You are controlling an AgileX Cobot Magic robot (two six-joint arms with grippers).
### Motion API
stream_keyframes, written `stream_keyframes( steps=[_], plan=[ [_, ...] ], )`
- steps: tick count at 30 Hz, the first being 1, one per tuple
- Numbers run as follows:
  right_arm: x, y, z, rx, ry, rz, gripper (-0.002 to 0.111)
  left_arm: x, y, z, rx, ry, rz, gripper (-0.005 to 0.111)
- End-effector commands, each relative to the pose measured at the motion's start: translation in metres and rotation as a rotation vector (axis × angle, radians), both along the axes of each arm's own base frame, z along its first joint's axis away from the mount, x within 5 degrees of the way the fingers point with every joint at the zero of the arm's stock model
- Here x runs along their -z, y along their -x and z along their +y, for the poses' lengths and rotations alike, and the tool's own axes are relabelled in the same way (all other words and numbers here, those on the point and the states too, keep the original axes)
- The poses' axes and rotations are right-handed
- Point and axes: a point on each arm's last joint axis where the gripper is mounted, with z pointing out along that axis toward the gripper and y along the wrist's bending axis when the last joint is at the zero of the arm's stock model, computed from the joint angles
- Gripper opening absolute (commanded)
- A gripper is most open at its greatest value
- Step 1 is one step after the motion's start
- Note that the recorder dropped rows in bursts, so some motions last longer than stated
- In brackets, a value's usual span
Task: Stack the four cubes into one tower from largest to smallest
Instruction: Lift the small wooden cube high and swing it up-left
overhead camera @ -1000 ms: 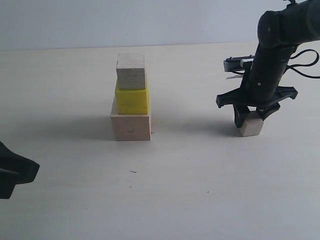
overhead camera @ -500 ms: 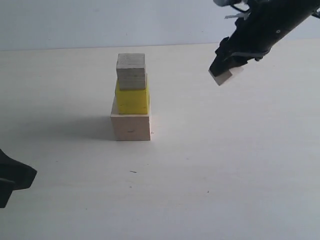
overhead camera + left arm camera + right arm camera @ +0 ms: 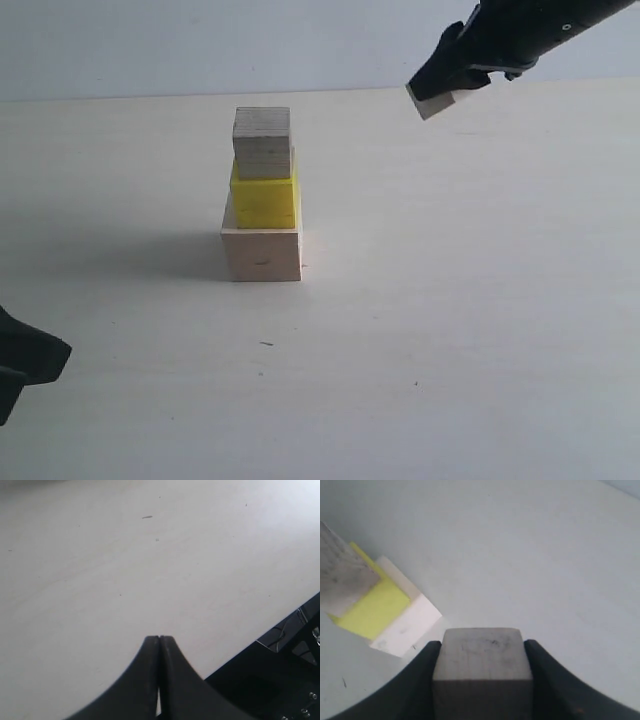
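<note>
Wood probably makes the small cube [image 3: 481,652] light and hard; right gripper [image 3: 445,88] pinches its flat sides; left gripper [image 3: 159,641] is closed, empty.

I see the large cube [image 3: 261,255] pale wood, the yellow cube [image 3: 264,203] bright, the medium cube [image 3: 262,143] grain-lined (greyish), the small cube [image 3: 437,102] pale.
</note>
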Motion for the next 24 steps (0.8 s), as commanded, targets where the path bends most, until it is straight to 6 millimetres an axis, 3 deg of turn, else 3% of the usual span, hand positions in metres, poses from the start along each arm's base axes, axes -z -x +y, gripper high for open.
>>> stream_keyframes(
  steps=[1,4,8,16,24],
  plan=[
    [-0.026,-0.001,0.015,-0.104,-0.218,-0.175,0.000,-0.001,0.000,0.001,0.000,0.007,-0.006,0.001],
    [-0.048,0.008,0.028,-0.315,-0.395,-0.370,0.000,-0.001,0.000,0.001,0.000,0.007,-0.006,0.001],
    [-0.057,0.015,0.035,-0.488,-0.551,-0.517,0.000,-0.001,0.000,0.000,-0.008,0.011,-0.001,0.001],
    [-0.017,-0.002,0.039,-0.580,-0.507,-0.573,0.000,-0.003,-0.003,-0.001,-0.035,0.043,-0.031,0.001],
    [-0.005,-0.009,0.041,-0.561,-0.525,-0.559,0.000,-0.003,-0.003,-0.001,-0.035,0.041,-0.034,0.001]
  ],
)
